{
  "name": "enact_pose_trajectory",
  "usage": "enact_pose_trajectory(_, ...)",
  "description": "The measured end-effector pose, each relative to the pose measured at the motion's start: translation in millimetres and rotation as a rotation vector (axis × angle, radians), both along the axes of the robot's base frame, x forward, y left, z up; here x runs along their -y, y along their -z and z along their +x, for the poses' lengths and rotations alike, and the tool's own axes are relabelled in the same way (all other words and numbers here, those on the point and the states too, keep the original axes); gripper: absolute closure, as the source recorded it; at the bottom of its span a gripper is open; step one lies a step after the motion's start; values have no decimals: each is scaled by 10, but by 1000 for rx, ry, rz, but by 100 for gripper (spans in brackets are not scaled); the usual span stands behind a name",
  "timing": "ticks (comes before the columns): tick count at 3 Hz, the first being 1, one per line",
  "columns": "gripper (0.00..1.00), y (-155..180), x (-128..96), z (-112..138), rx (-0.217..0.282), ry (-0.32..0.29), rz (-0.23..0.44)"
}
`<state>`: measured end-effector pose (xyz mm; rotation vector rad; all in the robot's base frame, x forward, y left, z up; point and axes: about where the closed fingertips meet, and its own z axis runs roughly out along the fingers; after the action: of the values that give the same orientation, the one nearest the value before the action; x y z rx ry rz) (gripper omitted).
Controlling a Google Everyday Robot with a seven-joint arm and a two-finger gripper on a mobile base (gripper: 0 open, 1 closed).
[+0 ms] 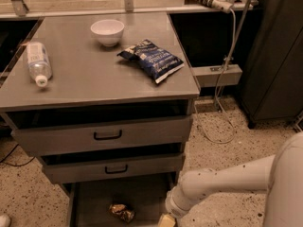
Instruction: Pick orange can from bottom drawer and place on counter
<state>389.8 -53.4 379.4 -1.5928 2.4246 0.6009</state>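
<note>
the robot's arm reaches low beside the open bottom drawer (94,200), its gripper (166,220) at the frame's lower edge, near the orange can (122,212) lying on the drawer floor; its grip state cannot be told. the approach appears in hand; next it must straddle the can, then lift it to the counter (90,74).
</note>
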Motion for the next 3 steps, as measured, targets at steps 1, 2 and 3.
enact_pose_trajectory(1,0,363,-157,95,-22,72,58)
enact_pose_trajectory(2,0,440,-182,54,-37,75,64)
enact_pose_trajectory(3,0,617,-370,17,-44,59,89)
